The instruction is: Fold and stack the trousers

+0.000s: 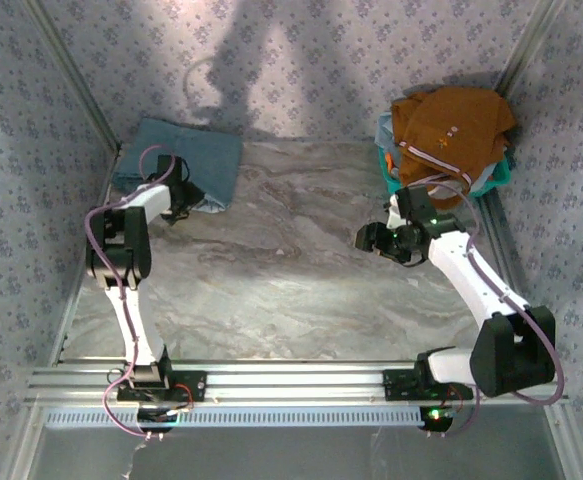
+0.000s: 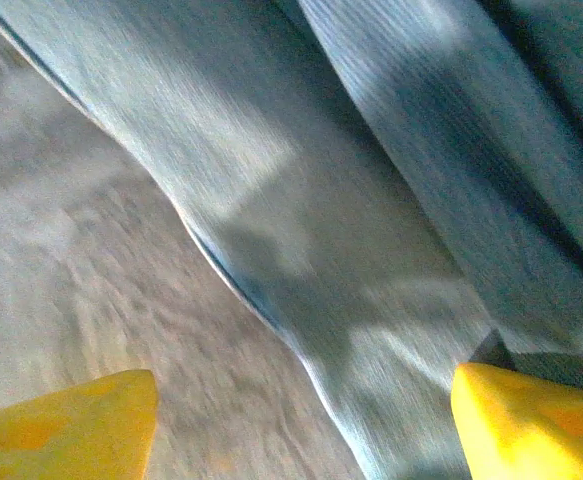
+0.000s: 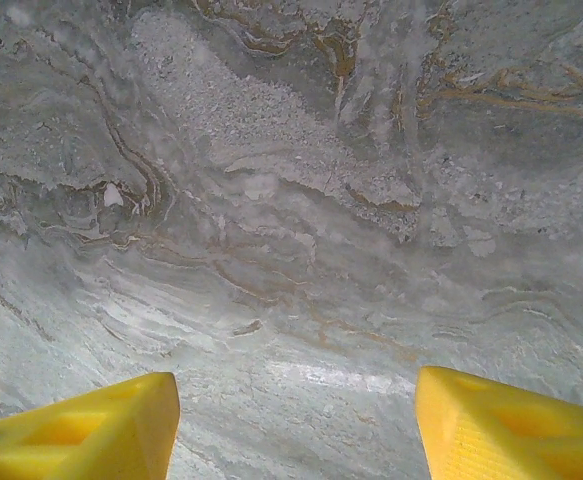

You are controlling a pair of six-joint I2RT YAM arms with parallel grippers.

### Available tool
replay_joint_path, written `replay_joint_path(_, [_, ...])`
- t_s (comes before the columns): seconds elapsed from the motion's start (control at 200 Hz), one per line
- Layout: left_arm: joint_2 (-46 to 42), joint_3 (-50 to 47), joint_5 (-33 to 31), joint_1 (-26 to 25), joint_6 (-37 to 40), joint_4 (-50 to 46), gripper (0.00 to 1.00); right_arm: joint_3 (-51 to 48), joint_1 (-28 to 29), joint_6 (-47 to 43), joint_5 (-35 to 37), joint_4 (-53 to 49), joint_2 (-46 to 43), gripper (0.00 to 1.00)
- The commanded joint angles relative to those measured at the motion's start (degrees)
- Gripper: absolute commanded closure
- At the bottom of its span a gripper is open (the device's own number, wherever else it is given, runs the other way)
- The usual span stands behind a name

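Trousers (image 1: 186, 160) folded far-left; L gripper (image 2: 306, 388) wide open at their edge — R gripper (image 3: 297, 385) spread, empty.

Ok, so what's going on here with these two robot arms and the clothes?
Two robot arms are partway through a laundry job. A folded pair of jeans lies at the far left corner of the table. The left gripper is open over the near edge of the jeans, holding nothing. The right gripper is open too, over bare tabletop toward the right. An orange-brown garment is heaped in a teal basket at the far right corner.
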Motion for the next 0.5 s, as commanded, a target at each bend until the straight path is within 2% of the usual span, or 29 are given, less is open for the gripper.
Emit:
replay_joint_path(0.0, [-9.0, -6.9, 4.7, -1.7, 2.5, 2.6, 0.2, 1.7, -0.6, -0.5, 1.1, -3.5, -3.6, 0.34])
replay_joint_path(0.06, [-15.0, -12.1, 2.6, -2.6, 3.0, 1.9, 0.18, 2.4, -0.8, -0.2, 1.6, -3.8, -6.2, 0.32])
replay_joint_path(0.15, [-25.4, -18.4, -1.0, -4.1, 4.2, -1.0, 0.08, 3.9, -0.2, -0.1, 2.4, -3.1, -10.0, 0.26])
replay_joint_path(0.19, [-30.8, -20.5, -1.9, -4.7, 4.8, -2.9, 0.01, 5.1, 1.1, 0.3, 4.3, -2.9, -11.4, 0.11])
replay_joint_path(0.235, [-36.5, -22.4, -2.4, -5.8, 6.0, -5.3, 0.0, 5.6, 3.7, 0.6, 6.4, -1.1, -13.4, 0.0])
replay_joint_path(0.305, [-46.3, -24.9, -4.1, -8.5, 8.9, -7.6, 0.0, 6.5, 8.6, 0.3, 10.7, 2.4, -17.1, 0.0])
replay_joint_path(0.35, [-52.8, -26.0, -6.8, -11.4, 10.4, -8.5, 0.0, 6.7, 12.0, 2.1, 15.9, 4.7, -19.5, 0.0])
replay_joint_path(0.415, [-61.4, -26.6, -13.5, -16.7, 12.8, -9.2, 0.0, 6.8, 15.5, 2.1, 20.7, 9.2, -22.6, 0.0])
replay_joint_path(0.495, [-69.9, -28.0, -25.8, -23.8, 15.6, -7.3, 0.0, 3.1, 19.4, -0.8, 26.5, 19.3, -25.8, 0.0])
